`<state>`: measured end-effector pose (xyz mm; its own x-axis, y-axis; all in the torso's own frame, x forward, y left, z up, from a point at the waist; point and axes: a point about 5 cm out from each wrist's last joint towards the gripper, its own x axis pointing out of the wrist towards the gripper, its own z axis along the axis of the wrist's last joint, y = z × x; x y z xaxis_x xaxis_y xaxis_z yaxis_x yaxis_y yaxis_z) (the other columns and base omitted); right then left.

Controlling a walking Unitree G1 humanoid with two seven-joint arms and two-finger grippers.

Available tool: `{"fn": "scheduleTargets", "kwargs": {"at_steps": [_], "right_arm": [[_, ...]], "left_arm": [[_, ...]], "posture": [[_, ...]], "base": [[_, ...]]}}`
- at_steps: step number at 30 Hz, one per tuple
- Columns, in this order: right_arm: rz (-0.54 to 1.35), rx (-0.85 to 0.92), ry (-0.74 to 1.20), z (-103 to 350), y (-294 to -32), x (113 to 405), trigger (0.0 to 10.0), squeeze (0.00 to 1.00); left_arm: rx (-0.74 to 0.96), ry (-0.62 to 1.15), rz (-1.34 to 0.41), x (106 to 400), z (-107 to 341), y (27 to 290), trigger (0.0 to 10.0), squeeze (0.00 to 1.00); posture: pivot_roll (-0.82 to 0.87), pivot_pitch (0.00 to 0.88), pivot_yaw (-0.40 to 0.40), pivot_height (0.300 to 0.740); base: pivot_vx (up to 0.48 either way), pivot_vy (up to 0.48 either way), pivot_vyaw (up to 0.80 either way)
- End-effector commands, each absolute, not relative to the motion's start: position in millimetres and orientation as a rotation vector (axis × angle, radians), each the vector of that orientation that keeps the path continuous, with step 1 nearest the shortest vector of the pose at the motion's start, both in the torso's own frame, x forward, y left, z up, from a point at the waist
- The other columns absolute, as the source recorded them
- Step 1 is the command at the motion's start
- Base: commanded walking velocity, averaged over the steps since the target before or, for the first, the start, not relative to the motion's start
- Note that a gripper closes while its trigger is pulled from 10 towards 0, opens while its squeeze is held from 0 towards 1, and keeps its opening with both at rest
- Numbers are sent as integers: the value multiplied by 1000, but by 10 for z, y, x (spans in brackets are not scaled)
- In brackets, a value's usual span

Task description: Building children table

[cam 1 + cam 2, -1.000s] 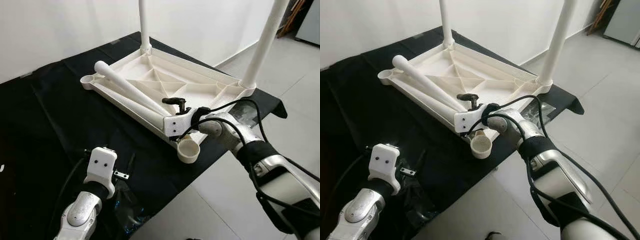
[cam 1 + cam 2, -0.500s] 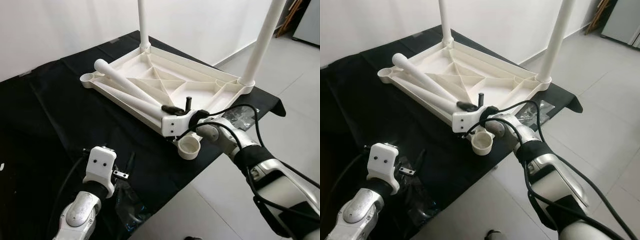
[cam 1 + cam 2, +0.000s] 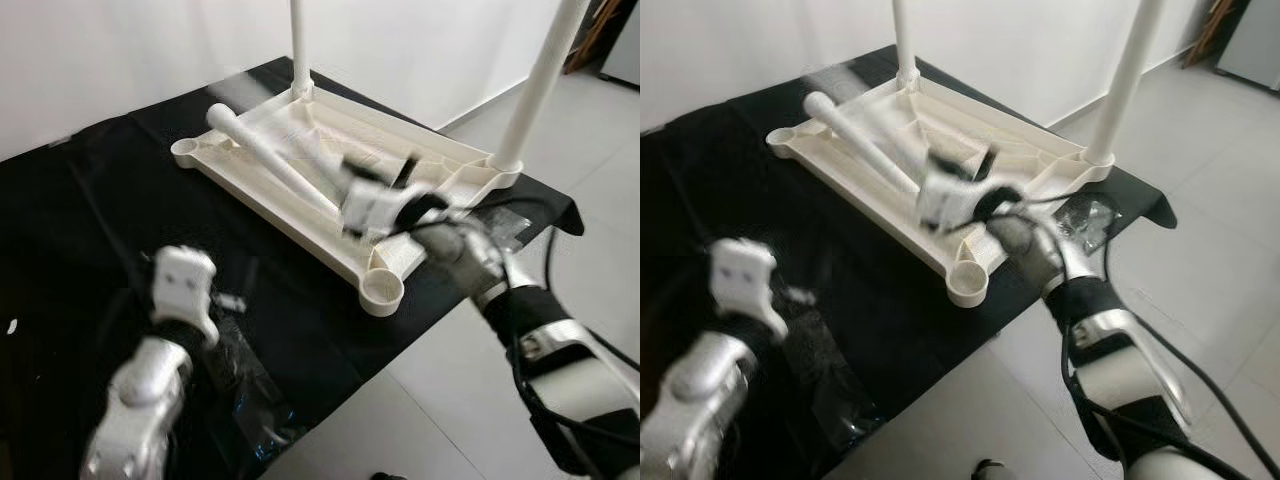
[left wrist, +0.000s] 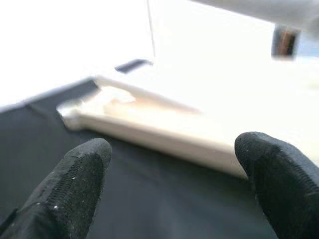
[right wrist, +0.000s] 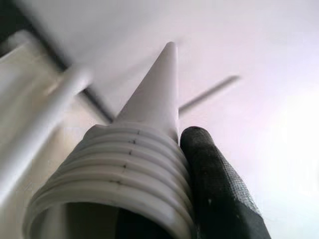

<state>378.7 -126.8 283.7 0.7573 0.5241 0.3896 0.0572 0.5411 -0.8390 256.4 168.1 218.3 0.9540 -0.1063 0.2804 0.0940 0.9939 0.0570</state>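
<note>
- Pincer on my left arm (image 3: 182, 285) hovers over the black cloth (image 3: 90, 230), near side, well apart from the work; in the left wrist view its two fingers (image 4: 75, 184) stand wide apart with nothing between them.
- Upside-down tabletop (image 3: 300, 215) lies ahead of that pincer, its ribbed underside facing up, with an open corner socket (image 3: 195, 152) at its far left.
- Two legs already stand upright in the far corners: one at the back (image 3: 299, 45), one on the far right (image 3: 540, 85).
- Loose leg (image 3: 268, 160) runs slantwise over the ribs, its rounded end up toward the far left, its threaded end down toward me and to the right.
- My right pincer (image 3: 385, 190) has the threaded end of another loose leg: in the right wrist view a black finger (image 5: 217, 184) presses against the ridged collar, so I judge it clamped on the leg, though blur hides the fingers in the head views.
- Nearest empty socket (image 3: 382, 290) sits at the near right corner, just below and toward me from my right pincer. My right arm is far the nearer, and I judge the leg must swing from slanting to upright, threads down, over that socket.
</note>
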Motion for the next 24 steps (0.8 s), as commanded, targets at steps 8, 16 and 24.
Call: {"fn": "scheduleTargets", "kwargs": {"at_steps": [8, 16, 24], "right_arm": [[398, -441, -867, 3480, -1199, 3563, 0, 0], [1079, 81, -835, 3586, -1111, 3135, 10000, 0], [1285, 111, -767, 3444, -1210, 2980, 10000, 0]], "left_arm": [[-277, -395, -126, 2713, 2580, 1823, 10000, 0], [-1037, -459, -507, 2781, 2871, 1789, 10000, 369], [-1224, -552, -689, 2630, 3066, 1807, 10000, 0]], "posture": [[-81, 101, 89, 740], [-70, 90, 87, 740], [-63, 95, 85, 740]], "base": [[0, 0, 0], [0, 0, 0], [0, 0, 0]]}}
